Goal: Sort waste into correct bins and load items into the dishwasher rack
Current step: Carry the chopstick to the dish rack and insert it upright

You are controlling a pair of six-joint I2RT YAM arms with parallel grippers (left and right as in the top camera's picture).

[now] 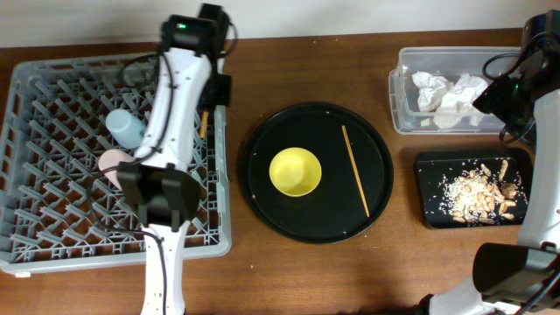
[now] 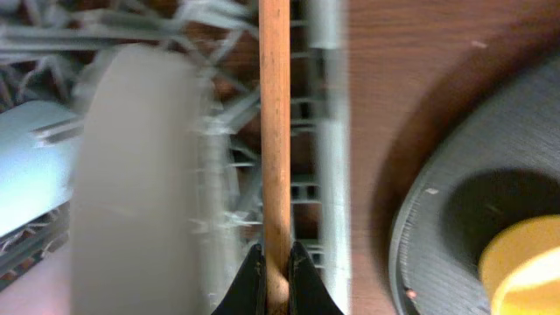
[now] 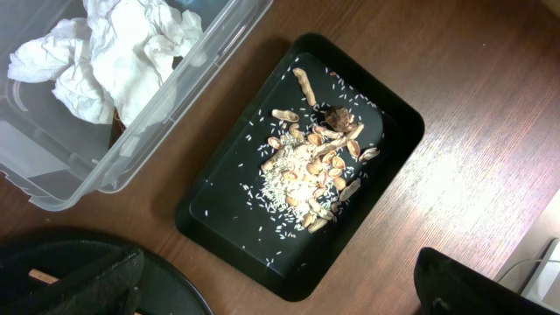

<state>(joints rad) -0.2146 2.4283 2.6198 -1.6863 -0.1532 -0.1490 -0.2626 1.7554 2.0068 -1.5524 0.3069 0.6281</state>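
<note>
Left fingers (image 2: 255, 280): pinched narrow on a chopstick (image 2: 275, 131), which runs straight away from your wrist camera.
Under the chopstick: the right edge of the rack (image 2: 324, 131). A pale grey blur just to the left may be the plate, though you cannot be sure of it.
Already in the rack: the blue cup (image 1: 125, 127) and the pink cup (image 1: 114, 162), partly hidden by your left arm.
Step in hand: loading. By my reading, you are carrying this chopstick in to set it down.
Next move: lower it flat between the pegs and open only once it rests. It is thin, so it could slip through the lattice or roll off the edge.
Left to load: the second chopstick (image 1: 354, 171) and the yellow bowl (image 1: 295, 171), apart from each other on the round tray (image 1: 262, 140).
Right fingers (image 3: 464, 282): spread wide, holding nothing, hovering above the bins.
Waste: looks sorted. The napkins (image 3: 105, 52) are in the clear tub (image 3: 52, 192) and the food scraps (image 3: 315, 166) in the black tray (image 3: 394, 122) just beside it.
Surface: a brown wood-grain tabletop (image 1: 306, 271).
Room: a pale wall (image 1: 350, 17) behind the far edge, with little else showing.
</note>
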